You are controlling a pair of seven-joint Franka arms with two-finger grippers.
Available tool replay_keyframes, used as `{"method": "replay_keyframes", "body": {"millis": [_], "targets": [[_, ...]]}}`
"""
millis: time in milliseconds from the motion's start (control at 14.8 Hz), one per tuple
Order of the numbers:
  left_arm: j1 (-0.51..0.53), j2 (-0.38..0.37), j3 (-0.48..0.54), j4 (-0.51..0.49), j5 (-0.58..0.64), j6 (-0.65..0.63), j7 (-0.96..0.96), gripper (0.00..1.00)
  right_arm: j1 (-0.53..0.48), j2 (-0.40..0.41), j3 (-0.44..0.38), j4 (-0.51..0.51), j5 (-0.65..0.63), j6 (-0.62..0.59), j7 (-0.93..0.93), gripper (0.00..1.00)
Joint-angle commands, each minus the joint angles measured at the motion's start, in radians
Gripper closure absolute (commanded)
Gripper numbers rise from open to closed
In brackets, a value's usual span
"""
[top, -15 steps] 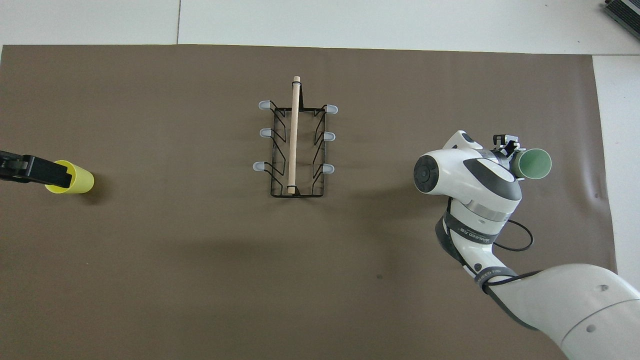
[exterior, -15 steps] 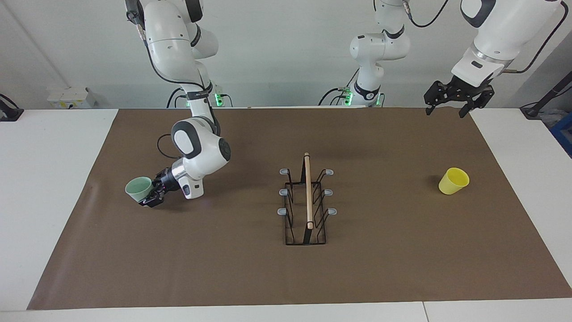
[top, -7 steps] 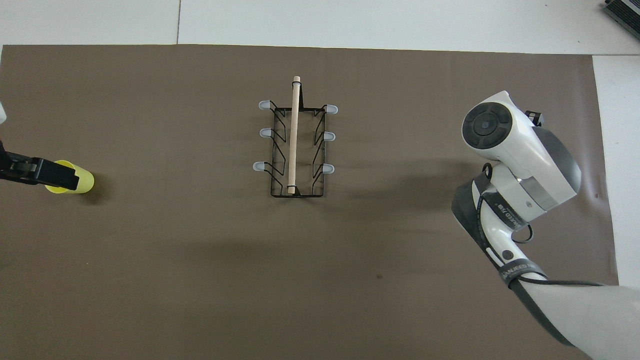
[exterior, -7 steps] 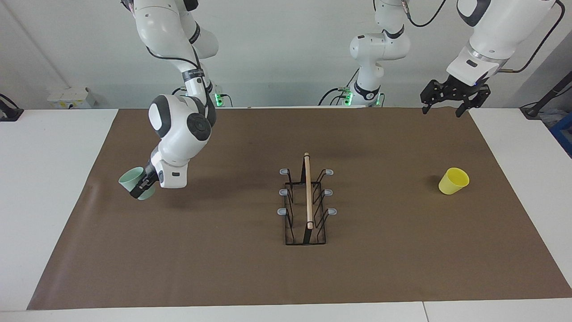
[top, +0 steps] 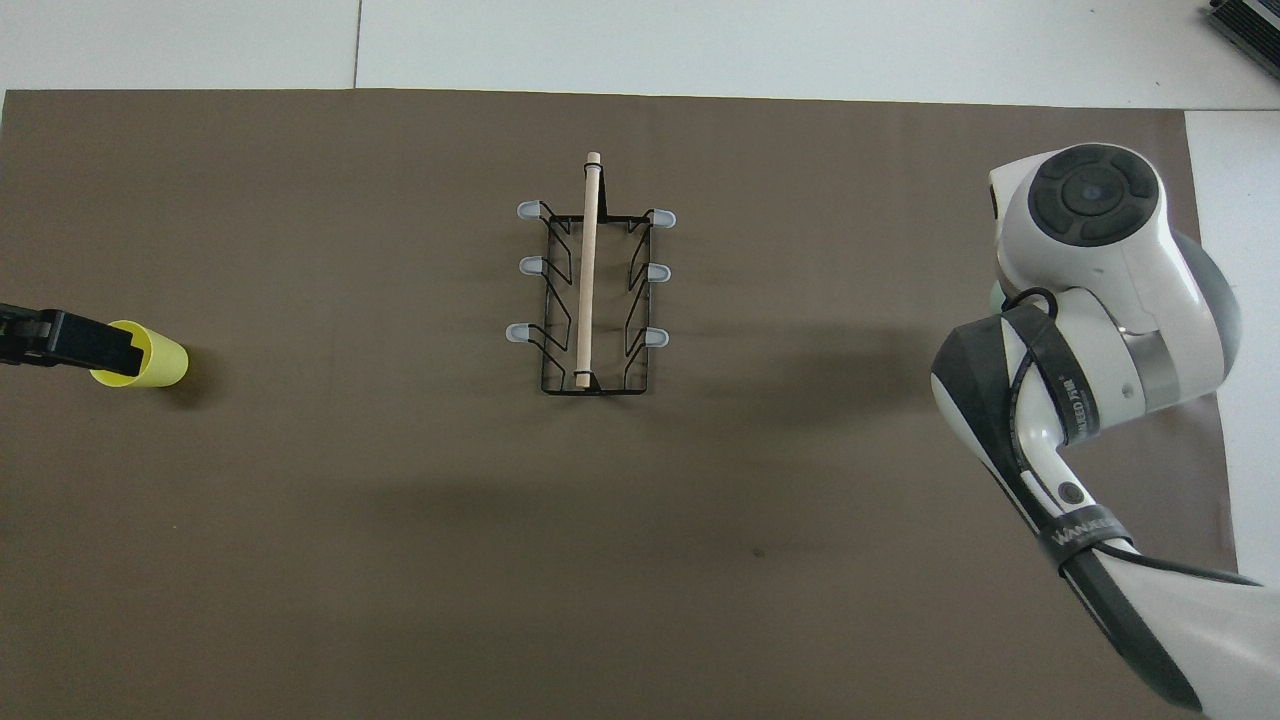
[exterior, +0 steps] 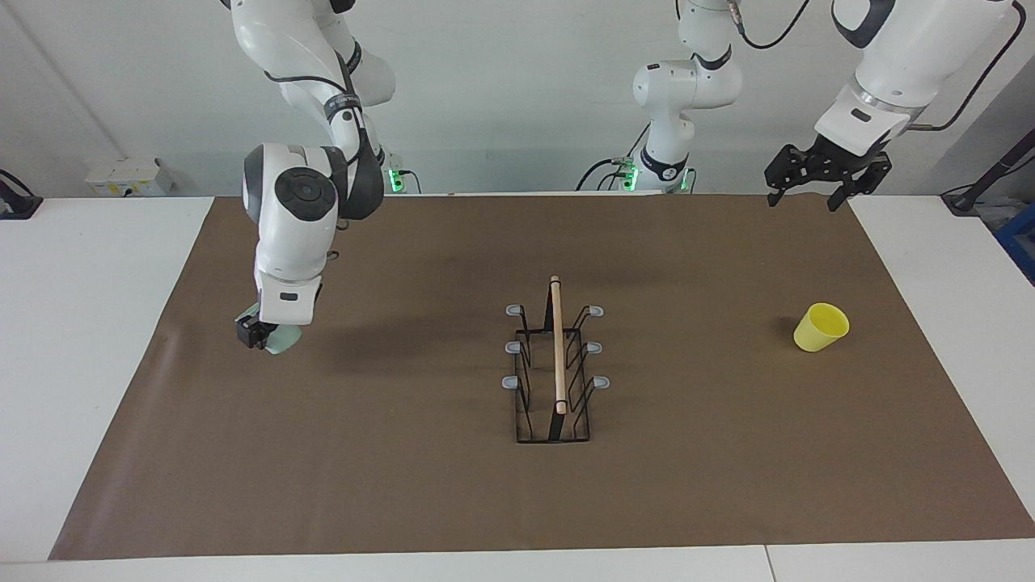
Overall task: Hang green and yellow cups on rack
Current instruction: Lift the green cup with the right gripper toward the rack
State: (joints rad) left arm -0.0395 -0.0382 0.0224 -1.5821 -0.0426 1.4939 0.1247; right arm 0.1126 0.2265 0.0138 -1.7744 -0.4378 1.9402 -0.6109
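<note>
The right gripper point(exterior: 260, 333) is closed on the green cup point(exterior: 282, 340). Its fingers point down, and the cup hangs from them above the brown mat point(exterior: 404, 485) at the right arm's end of the table. Only a small part of the pale green body shows below the wrist in the facing view. In the overhead view the wrist housing covers both the gripper and the cup. The right arm descends from its base to this point, with the wrist directly over the cup.

The left gripper point(exterior: 813, 198) has its jaws spread wide and holds nothing. It hangs in the air above the mat's edge closest to the robots, at the left arm's end of the table. The left arm waits in this position. In the overhead view its dark fingertip point(top: 60, 338) overlaps the rim of the yellow cup point(exterior: 820, 326). The facing view shows that the gripper is well apart from that cup.

The yellow cup stands upright on the mat at the left arm's end of the table.

The rack point(exterior: 555, 372) stands on the mat between the two cups. Its wooden rod point(exterior: 557, 343) runs along the top. All six grey-tipped prongs point(exterior: 514, 310) are bare.
</note>
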Motion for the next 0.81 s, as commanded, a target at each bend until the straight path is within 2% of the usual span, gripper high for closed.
{"method": "replay_keyframes", "body": {"millis": [0,203,271,474,609,745], "targets": [[-0.051,0.072,0.103,0.095,-0.051,-0.003,-0.025,0.0,-0.014,-0.032,0.002,0.004,0.143,0.009,0.006,1.0],[-0.039,0.151,0.116,0.163,-0.053,0.003,-0.06,0.0,-0.031,-0.056,0.002,0.009,0.229,0.01,0.066,1.0],[-0.045,0.2,0.151,0.212,-0.057,-0.001,-0.077,0.0,-0.031,-0.058,0.003,0.015,0.238,0.01,0.066,1.0],[-0.051,0.355,0.256,0.338,-0.177,-0.008,-0.16,0.0,-0.028,-0.059,0.005,0.052,0.387,0.017,0.105,1.0],[-0.05,0.43,0.303,0.402,-0.203,-0.006,-0.177,0.0,-0.025,-0.059,0.006,0.055,0.479,0.112,0.097,1.0],[-0.05,0.454,0.374,0.415,-0.302,0.017,-0.308,0.0,-0.016,-0.059,0.006,0.049,0.577,0.173,0.106,1.0]]}}
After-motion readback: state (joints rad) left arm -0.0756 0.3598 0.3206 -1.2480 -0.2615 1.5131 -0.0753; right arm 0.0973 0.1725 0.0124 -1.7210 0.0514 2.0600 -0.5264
